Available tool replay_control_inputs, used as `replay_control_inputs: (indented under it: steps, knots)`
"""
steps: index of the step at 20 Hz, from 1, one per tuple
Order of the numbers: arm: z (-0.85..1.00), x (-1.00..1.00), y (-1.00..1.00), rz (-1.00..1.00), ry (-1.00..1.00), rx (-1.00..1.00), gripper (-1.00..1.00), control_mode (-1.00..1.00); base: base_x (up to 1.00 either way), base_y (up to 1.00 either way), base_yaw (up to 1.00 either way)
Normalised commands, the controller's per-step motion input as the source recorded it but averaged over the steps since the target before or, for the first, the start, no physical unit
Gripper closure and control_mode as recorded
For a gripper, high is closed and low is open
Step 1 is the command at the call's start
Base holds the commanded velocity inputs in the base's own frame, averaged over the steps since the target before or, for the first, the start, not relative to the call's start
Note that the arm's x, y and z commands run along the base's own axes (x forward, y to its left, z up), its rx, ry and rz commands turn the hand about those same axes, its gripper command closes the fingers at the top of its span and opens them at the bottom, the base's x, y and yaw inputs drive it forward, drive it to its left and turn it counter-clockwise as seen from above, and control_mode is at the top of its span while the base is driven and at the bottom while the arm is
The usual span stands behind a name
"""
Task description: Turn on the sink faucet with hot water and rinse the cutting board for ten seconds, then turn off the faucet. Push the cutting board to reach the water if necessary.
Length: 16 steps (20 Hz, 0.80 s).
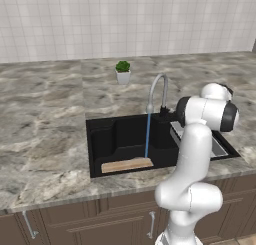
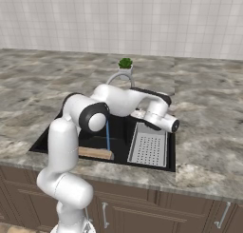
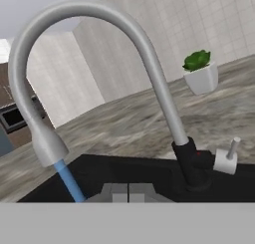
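One rectangular black sink basin (image 1: 107, 139) is sitting in the grey-brown marbled stone counter (image 1: 45, 119). Inside it, one flat, light tan wooden cutting board (image 1: 127, 164) is lying along the front wall of the basin, in the front part. In the right base view the arm is covering a part of the same board (image 2: 96, 153).

One slim silver-grey gooseneck faucet (image 1: 158, 91) is rising from a dark base at the back edge of the sink and is arching over the basin. In the hand view the faucet (image 3: 94, 19) is looking very big, and one small pale handle (image 3: 228, 158) is sticking out from its dark base.

One thin light-blue stream of water (image 1: 147, 135) is running straight down from the spout and is landing on the right end of the cutting board. The stream is also showing in the right base view (image 2: 107, 136) and in the hand view (image 3: 69, 182).

One grey perforated drainer tray (image 2: 147, 147) is lying on the right side of the sink. One small green plant in a white pot (image 1: 122, 72) is standing on the counter behind the faucet.

The gripper (image 3: 128, 192) is hanging above the sink, close to the faucet base, with its two fingers pressed together and pinching nothing.
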Motion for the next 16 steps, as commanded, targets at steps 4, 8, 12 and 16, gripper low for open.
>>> replay_control_inputs:
  steps: [4,8,12,16]
  knots:
    - [0.00,0.04,0.04,0.00,-0.03,0.00,1.00,-1.00,0.00,0.00,0.00]
    - [0.00,0.00,0.00,0.00,0.00,0.00,1.00,-1.00,0.00,0.00,0.00]
    - [0.00,0.00,0.00,0.00,0.00,0.00,1.00,-1.00,0.00,0.00,0.00]
    - [0.00,0.00,0.00,0.00,0.00,0.00,1.00,-1.00,0.00,0.00,0.00]
